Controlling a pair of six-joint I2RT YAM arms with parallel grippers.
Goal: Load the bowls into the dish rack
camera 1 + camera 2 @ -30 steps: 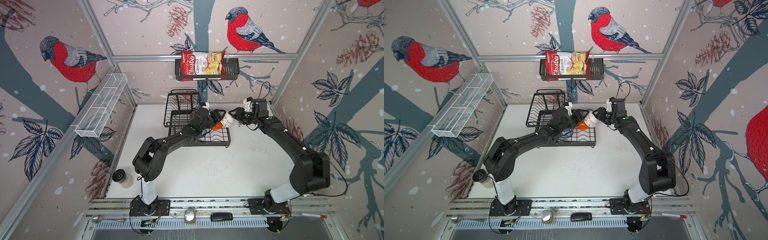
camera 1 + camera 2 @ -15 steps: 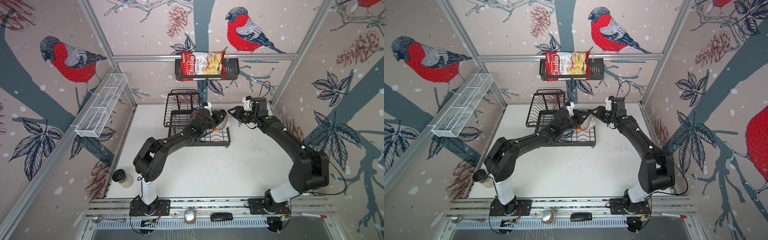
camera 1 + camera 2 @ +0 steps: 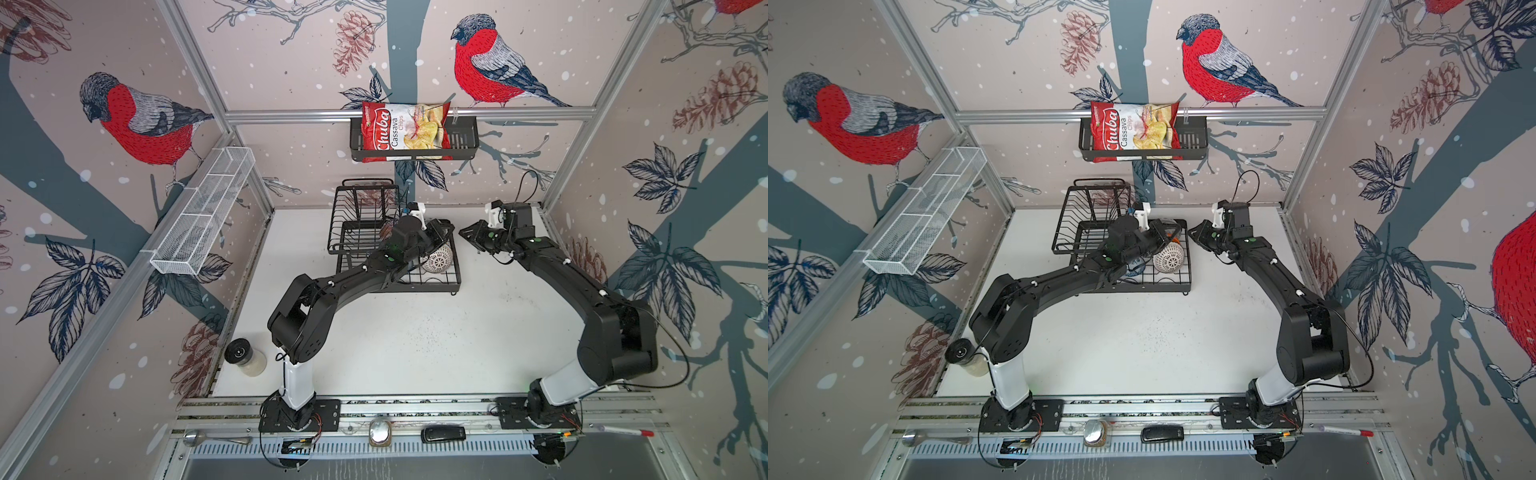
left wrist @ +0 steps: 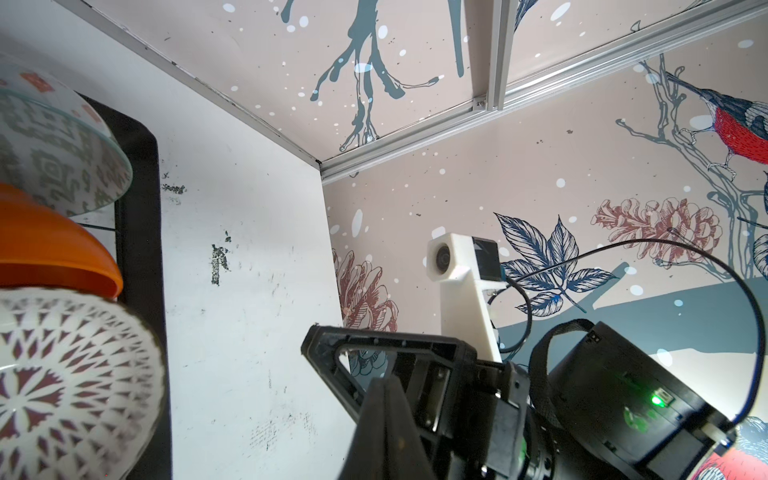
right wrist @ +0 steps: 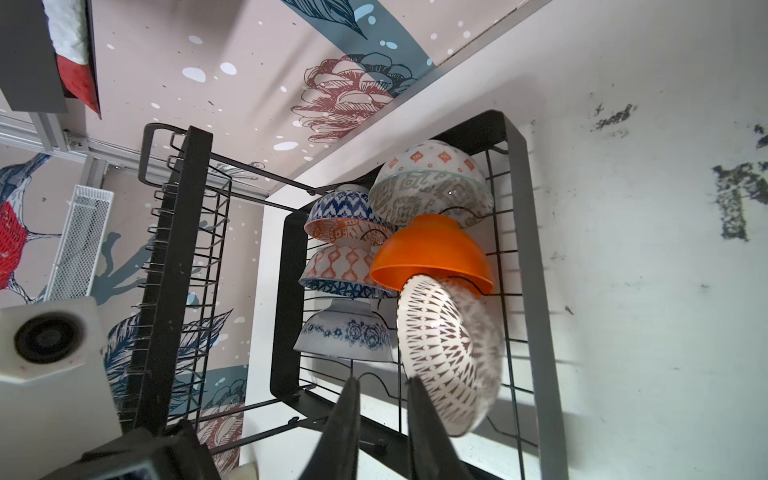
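Note:
The black wire dish rack holds several bowls in its lower tray. In the right wrist view they are the grey-white bowl, the blue triangle bowl, the orange-white bowl, the blue floral bowl and the plain orange bowl. The white lattice bowl leans on edge under the orange one, its rim blurred. My left gripper is shut and empty, beside the bowls. My right gripper hangs just right of the rack, its jaws slightly apart and empty.
A black wall basket with a chips bag hangs above the rack. A white mesh shelf runs along the left wall. A black-lidded jar stands at the table's front left corner.
The white lattice bowl went from between the two grippers down into the rack's front right. The left jaws closed. The right jaws narrowed and stayed in about the same place.

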